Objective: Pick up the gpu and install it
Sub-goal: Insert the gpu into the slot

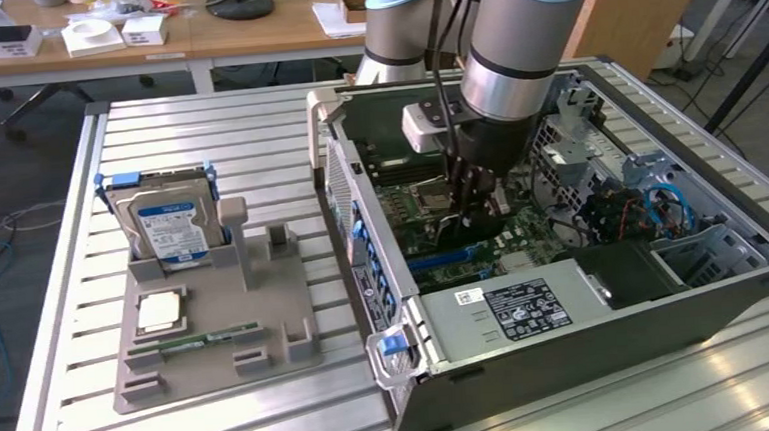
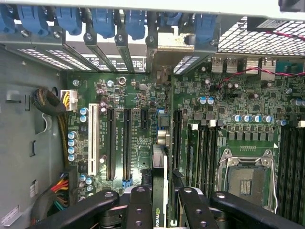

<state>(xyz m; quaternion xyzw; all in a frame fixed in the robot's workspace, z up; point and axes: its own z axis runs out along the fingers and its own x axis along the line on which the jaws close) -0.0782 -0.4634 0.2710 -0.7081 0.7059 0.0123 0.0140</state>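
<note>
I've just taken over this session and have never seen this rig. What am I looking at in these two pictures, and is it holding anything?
This is one robot arm with a two-fingered gripper. The exterior view looks from off the arm at a slatted metal table. On it lies an open computer case, and toward the exterior view's left a grey tray with a hard drive, a processor chip and a memory stick. The wrist view rides on the arm and looks onto the motherboard inside the case. The gripper is shut on the gpu, seen edge-on over the board.
</note>
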